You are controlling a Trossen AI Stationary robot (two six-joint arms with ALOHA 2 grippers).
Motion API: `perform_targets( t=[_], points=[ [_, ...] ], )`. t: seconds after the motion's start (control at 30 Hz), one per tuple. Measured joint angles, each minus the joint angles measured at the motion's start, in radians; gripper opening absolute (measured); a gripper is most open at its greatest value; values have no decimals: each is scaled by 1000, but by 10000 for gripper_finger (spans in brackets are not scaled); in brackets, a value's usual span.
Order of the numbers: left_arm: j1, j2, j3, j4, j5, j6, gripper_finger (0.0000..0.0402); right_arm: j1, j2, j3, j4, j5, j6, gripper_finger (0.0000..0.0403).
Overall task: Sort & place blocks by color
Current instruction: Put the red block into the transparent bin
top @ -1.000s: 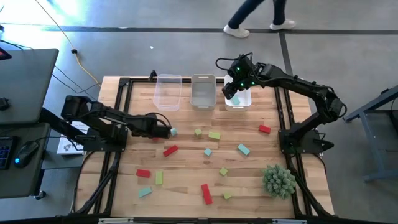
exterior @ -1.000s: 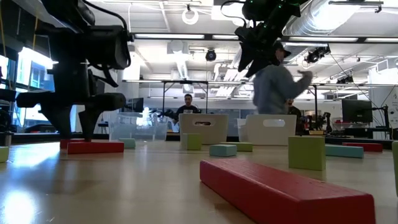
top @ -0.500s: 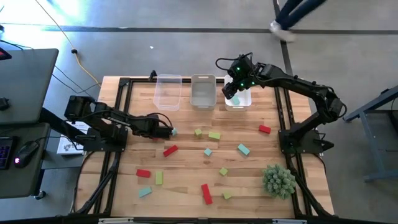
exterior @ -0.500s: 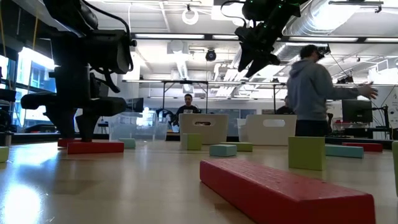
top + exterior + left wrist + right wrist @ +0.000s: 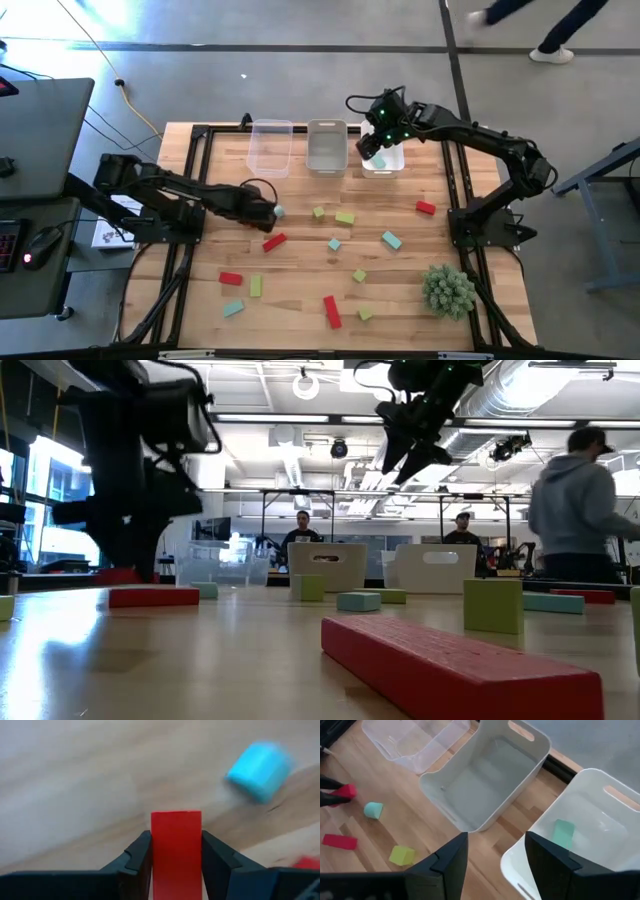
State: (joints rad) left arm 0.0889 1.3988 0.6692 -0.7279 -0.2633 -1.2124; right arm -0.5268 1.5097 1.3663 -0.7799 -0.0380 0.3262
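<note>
Three bins: clear bin (image 5: 271,147), grey-white bin (image 5: 326,146) and white bin (image 5: 383,158) stand side by side along the table's far edge, with narrow gaps between them.
Table: wooden top (image 5: 300,270) inside a dark frame; bare wood lies between the bins and the scattered blocks.
Right arm: reaches from the right side to the far edge; the right gripper (image 5: 492,855) hangs above the left edge of the white bin, fingers spread, nothing between them.
Left arm: stretches low from the left side toward the middle; the left gripper (image 5: 176,851) pinches a red block (image 5: 176,845) between both fingers, near the wood.
Plant: spiky green plant (image 5: 447,289) stands near the right front corner.
White bin contents: one teal block (image 5: 563,833) lies on its floor, away from the walls.
Loose blocks, middle: a teal cube (image 5: 259,763) lies just beside the left gripper; a red bar (image 5: 273,241) lies near it; two yellow-green blocks (image 5: 344,217) sit side by side behind the middle.
Loose blocks, front: a red bar (image 5: 331,311) lies near the front edge, a red block (image 5: 230,279) toward the left front.
Right edge: a red block (image 5: 425,208) lies near the frame.
</note>
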Motion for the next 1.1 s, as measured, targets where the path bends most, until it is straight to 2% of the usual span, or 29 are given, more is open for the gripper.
perform_targets(
  t=[0.33, 0.67, 0.8, 1.1],
  points=[
    [31, -204, 7, 15, -134, 153, 104, 45, 0, 0, 4, 3, 100, 186],
    [199, -380, 9, 215, -160, 496, 104, 101, 0, 0, 7, 34, 178, 186],
    [286, -408, 10, 310, -127, 646, 104, 132, 0, 0, 8, 89, 228, 186],
    [523, -409, 9, 426, 69, 899, 104, 217, 0, 0, 7, 202, 335, 186]
  ],
)
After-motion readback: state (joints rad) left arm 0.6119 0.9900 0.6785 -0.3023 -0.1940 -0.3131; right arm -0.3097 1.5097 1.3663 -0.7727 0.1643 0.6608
